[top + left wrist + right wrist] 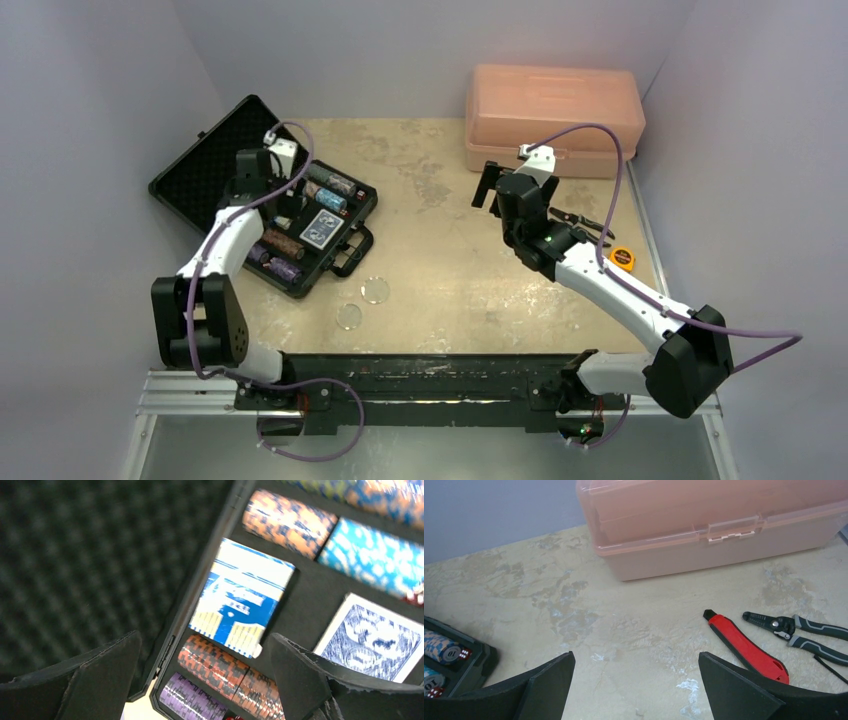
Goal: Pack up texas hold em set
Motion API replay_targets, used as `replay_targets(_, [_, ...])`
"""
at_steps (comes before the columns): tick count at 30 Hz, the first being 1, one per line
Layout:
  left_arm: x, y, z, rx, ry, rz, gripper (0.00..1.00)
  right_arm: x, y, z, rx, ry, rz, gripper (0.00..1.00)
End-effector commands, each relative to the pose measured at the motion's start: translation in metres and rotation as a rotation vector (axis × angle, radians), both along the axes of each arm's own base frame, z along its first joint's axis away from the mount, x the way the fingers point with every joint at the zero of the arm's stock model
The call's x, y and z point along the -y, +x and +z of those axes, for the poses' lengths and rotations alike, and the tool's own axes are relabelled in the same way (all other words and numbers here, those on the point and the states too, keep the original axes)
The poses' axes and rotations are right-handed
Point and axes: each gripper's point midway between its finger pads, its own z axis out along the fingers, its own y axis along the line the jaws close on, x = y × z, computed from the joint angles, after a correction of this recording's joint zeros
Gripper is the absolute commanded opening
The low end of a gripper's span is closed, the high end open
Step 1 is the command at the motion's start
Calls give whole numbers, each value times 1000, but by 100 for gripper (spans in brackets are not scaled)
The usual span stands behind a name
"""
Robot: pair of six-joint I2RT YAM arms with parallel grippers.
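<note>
The black poker case (335, 262) lies open at the left, its foam-lined lid (200, 170) laid back. Its tray holds rows of chips and two card decks. My left gripper (285, 200) hovers open and empty over the tray. In the left wrist view the left gripper (205, 680) frames a blue card box (245, 597), a patterned deck (372, 640), and red-black chips (225, 667), purple chips (192, 700), orange-blue chips (287, 522) and light blue chips (380, 562). My right gripper (490, 187) is open and empty above bare table; it also shows in the right wrist view (636, 680).
Two clear discs (375, 289) (348, 317) lie on the table in front of the case. A closed pink plastic box (553, 118) stands at the back right. A red utility knife (746, 645), wire strippers (804, 632) and a yellow tape measure (622, 258) lie at the right.
</note>
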Motion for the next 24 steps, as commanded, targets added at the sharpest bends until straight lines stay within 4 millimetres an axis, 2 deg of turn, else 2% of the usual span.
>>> replay_targets(1, [-36, 14, 47, 318, -224, 432, 100, 3, -1, 13, 46, 8, -17, 99])
replay_targets(3, [-41, 12, 47, 275, -334, 510, 100, 4, -1, 13, 46, 5, -21, 99])
replay_targets(4, [-42, 8, 40, 220, -350, 550, 100, 4, -1, 13, 46, 5, -21, 99])
replay_targets(10, [-41, 5, 38, 92, -392, 653, 98, 2, -1, 12, 44, 6, -13, 99])
replay_targets(14, [-34, 7, 24, 33, -441, 684, 85, 2, -1, 11, 42, 4, -13, 99])
replay_targets(18, [-26, 10, 8, -21, -489, 710, 76, 1, -2, 12, 44, 4, -11, 99])
replay_targets(24, [-26, 15, -10, -77, -522, 743, 62, 1, -2, 13, 46, -1, -14, 99])
